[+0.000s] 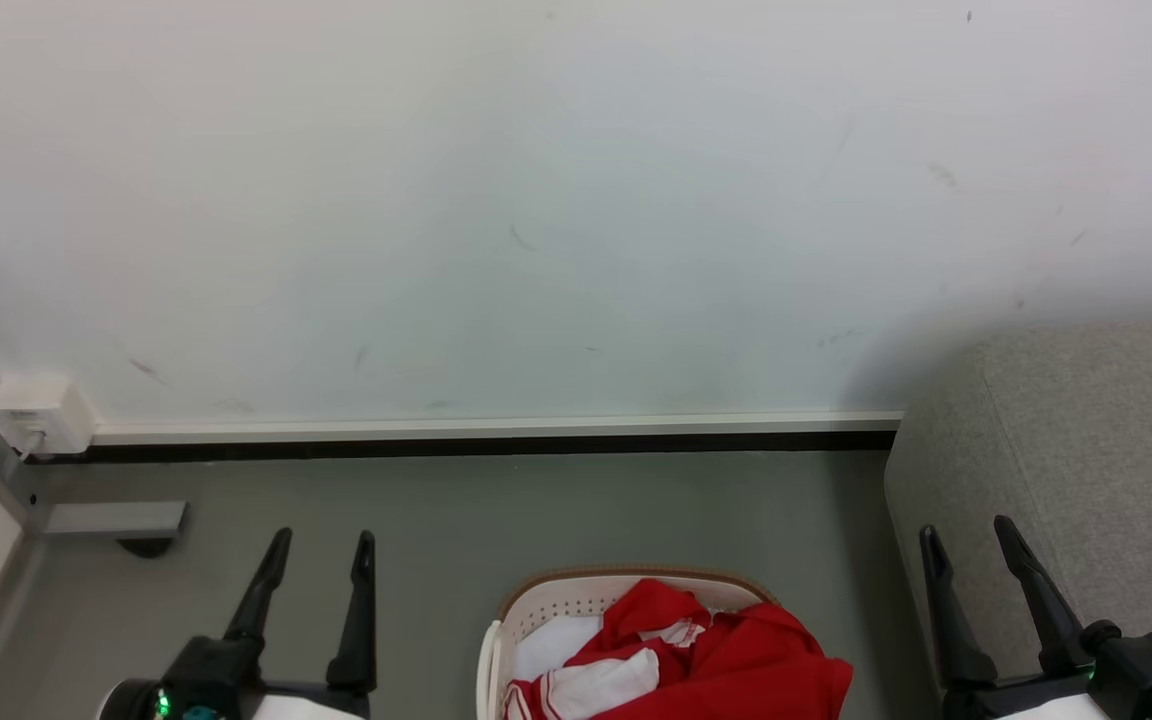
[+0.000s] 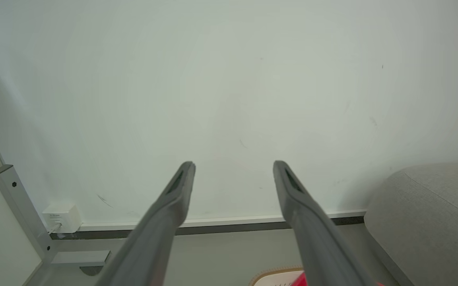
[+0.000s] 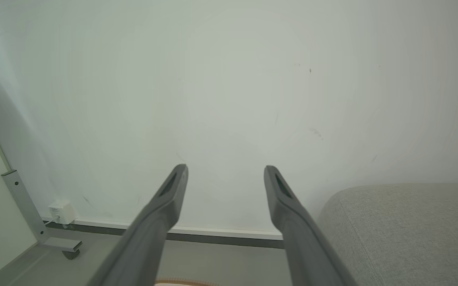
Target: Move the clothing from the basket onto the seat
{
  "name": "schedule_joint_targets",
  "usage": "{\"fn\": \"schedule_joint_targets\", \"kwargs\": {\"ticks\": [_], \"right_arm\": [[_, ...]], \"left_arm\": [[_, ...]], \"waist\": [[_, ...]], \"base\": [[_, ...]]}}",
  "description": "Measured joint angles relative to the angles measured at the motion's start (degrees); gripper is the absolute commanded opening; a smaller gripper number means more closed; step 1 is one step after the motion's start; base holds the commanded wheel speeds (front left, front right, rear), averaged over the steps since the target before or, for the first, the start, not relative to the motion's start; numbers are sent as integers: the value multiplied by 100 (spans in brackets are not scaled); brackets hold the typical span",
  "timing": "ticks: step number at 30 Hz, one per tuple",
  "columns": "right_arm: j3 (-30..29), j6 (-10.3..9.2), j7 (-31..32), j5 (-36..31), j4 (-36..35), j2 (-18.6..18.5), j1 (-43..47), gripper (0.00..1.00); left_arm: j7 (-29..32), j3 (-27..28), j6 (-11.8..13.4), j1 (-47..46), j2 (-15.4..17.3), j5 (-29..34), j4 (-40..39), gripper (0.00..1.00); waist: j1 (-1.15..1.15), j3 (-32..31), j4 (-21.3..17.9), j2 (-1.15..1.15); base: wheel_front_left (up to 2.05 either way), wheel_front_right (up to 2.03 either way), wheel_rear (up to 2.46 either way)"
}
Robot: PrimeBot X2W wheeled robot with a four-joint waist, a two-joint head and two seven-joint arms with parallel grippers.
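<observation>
Head view | left tool (image 1: pixel 324 537), right tool (image 1: pixel 965 527) spread, empty | clothing (image 1: pixel 736 660) in basket (image 1: pixel 546 600) | seat (image 1: pixel 1086 450) right

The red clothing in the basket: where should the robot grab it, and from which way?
Probably the raised red fold at the top of the clothing, coming from above. It seems to bunch up higher than the basket rim, so open jaws could pinch it, while the walls block the sides.
</observation>
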Motion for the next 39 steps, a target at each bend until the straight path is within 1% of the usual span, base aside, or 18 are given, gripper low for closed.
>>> {"fn": "schedule_joint_targets", "kwargs": {"ticks": [5,12,16,18,22,27,31,35,39], "right_arm": [[-9,0,0,21,-4,-5,-1,100],[-91,0,0,51,-90,-52,-62,100],[-201,0,-1,51,-175,-91,-231,100],[-214,0,-3,73,-253,-136,-325,100],[-263,0,-10,101,-364,-240,-646,100],[-419,0,-11,301,-695,-227,-1003,100],[-566,0,-12,318,-920,-213,-1257,100],[-664,0,-12,337,-1079,-156,-1484,100],[-793,0,-12,399,-1269,-43,-1674,100]], "left_arm": [[0,7,-15,0,-3,-29,1,100],[0,-15,-114,-51,-8,-177,32,100],[0,-85,-182,-196,-9,-353,33,100],[-1,-118,-187,-337,-10,-591,34,100],[-1,-261,-248,-745,-14,-616,200,100],[-1,-410,-391,-1358,-15,-598,676,100],[0,-557,-504,-1937,3,-573,1274,100],[16,-698,-575,-2471,130,-527,2014,100],[300,-893,-633,-3017,261,-517,2738,100]], "waist": [[0,17,-28,0],[0,153,-120,0],[0,346,-200,0],[0,503,-235,0],[0,912,-318,0],[1,1503,-459,0],[1,2025,-587,0],[1,2520,-753,0],[2,2957,-974,0]], "base": [[0,0,0],[0,0,0],[0,0,0],[0,0,0],[0,0,0],[0,0,0],[0,0,0],[0,0,0],[0,0,0]]}}
